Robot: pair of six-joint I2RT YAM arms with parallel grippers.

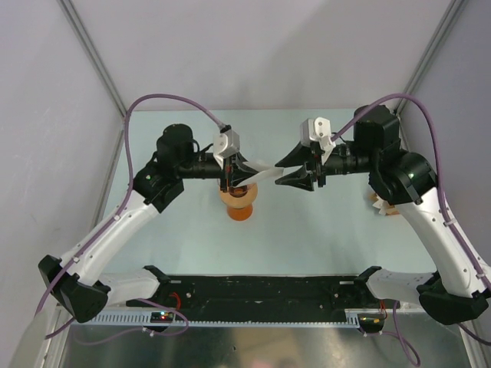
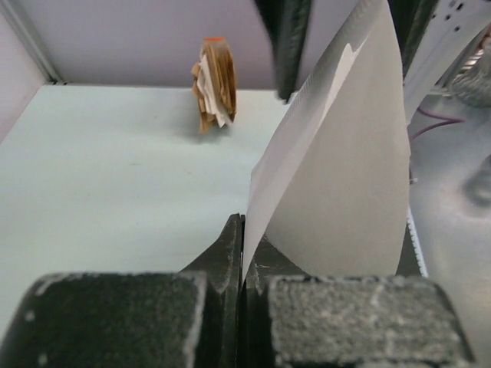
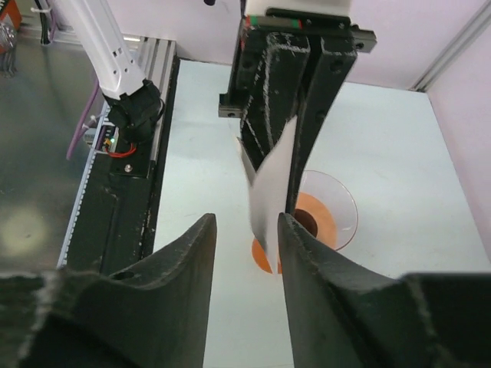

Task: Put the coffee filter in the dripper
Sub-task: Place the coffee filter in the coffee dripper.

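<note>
My left gripper (image 1: pixel 247 175) is shut on one edge of the coffee filter (image 1: pixel 265 174), a thin white paper cone held out in the air towards the right. In the left wrist view the filter (image 2: pixel 345 176) rises from the closed left gripper (image 2: pixel 245 249). The dripper (image 1: pixel 239 202), a clear funnel on an orange base, stands on the table just below the left gripper. My right gripper (image 1: pixel 280 173) is open, facing the filter's free end. In the right wrist view the filter (image 3: pixel 272 188) hangs at the gap of the right gripper (image 3: pixel 245 222), near one finger, with the dripper (image 3: pixel 331 215) beyond it.
A tan-and-white stack of paper fans (image 1: pixel 381 205) stands at the right beside the right arm, and it shows in the left wrist view (image 2: pixel 213 84). A black rail (image 1: pixel 261 291) with the arm bases runs along the near edge. Walls enclose the table.
</note>
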